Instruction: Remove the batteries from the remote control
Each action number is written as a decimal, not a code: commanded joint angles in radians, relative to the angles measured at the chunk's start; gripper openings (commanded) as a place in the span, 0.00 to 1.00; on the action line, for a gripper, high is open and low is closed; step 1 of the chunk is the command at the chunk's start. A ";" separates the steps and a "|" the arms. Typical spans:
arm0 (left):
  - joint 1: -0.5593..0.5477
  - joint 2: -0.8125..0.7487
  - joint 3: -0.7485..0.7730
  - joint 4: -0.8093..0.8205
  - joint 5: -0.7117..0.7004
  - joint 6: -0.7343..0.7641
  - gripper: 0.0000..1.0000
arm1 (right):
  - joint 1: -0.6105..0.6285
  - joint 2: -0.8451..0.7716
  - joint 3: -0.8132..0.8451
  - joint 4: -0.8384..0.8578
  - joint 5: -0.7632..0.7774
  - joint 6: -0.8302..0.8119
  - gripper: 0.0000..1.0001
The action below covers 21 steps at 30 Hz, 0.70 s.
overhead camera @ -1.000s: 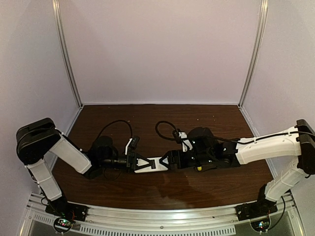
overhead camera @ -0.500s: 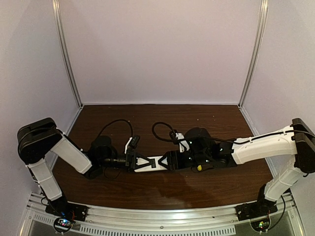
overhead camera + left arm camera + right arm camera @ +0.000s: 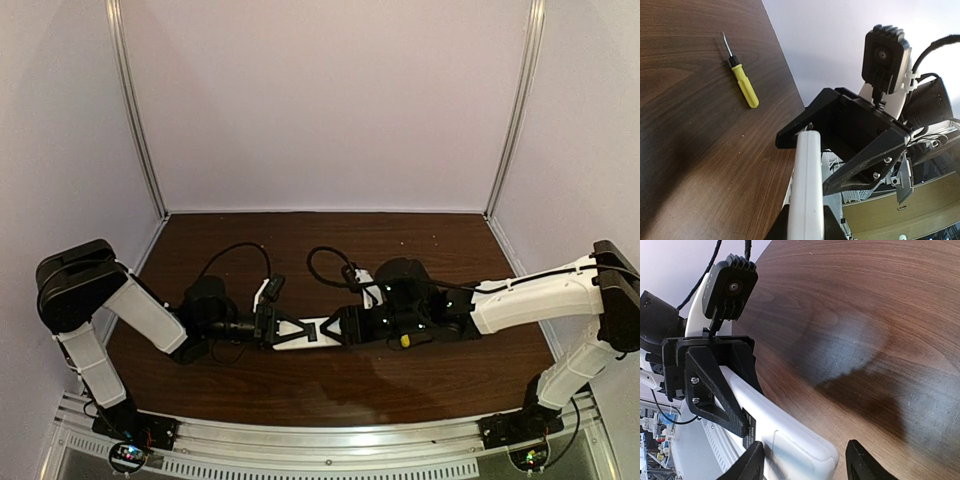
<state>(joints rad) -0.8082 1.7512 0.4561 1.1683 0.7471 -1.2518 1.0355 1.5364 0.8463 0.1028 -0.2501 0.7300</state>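
Note:
The white remote control (image 3: 312,333) lies end to end between my two grippers above the brown table. My left gripper (image 3: 298,330) is shut on one end of it; in the left wrist view the remote (image 3: 807,175) runs edge-on out of the jaws (image 3: 805,231). My right gripper (image 3: 338,327) is open around the other end. In the right wrist view (image 3: 805,463) one finger (image 3: 751,466) lies beside the remote (image 3: 775,425) and the other finger (image 3: 862,460) stands apart from it. A cover seam shows on the remote's back. The batteries are hidden.
A yellow-handled screwdriver (image 3: 744,85) lies on the table beyond the remote; its handle shows under the right arm in the top view (image 3: 404,340). Black cables loop behind the grippers (image 3: 330,262). Pale walls (image 3: 320,100) enclose the table (image 3: 300,390).
My right arm has moved a little to the left, bringing its open jaws closer over the remote's end. The left gripper has stayed shut on the remote.

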 commanded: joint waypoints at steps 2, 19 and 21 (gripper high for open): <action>0.006 0.009 0.006 0.091 0.031 -0.005 0.00 | -0.009 0.003 -0.019 0.019 -0.009 0.000 0.54; 0.012 0.008 0.001 0.109 0.042 -0.013 0.00 | -0.017 -0.016 -0.052 0.039 -0.016 0.030 0.40; 0.013 0.008 0.002 0.115 0.046 -0.016 0.00 | -0.018 -0.016 -0.056 0.052 -0.025 0.032 0.39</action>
<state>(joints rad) -0.7990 1.7527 0.4553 1.1770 0.7612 -1.2560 1.0245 1.5314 0.8230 0.1577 -0.2794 0.7624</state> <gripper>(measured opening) 0.179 0.401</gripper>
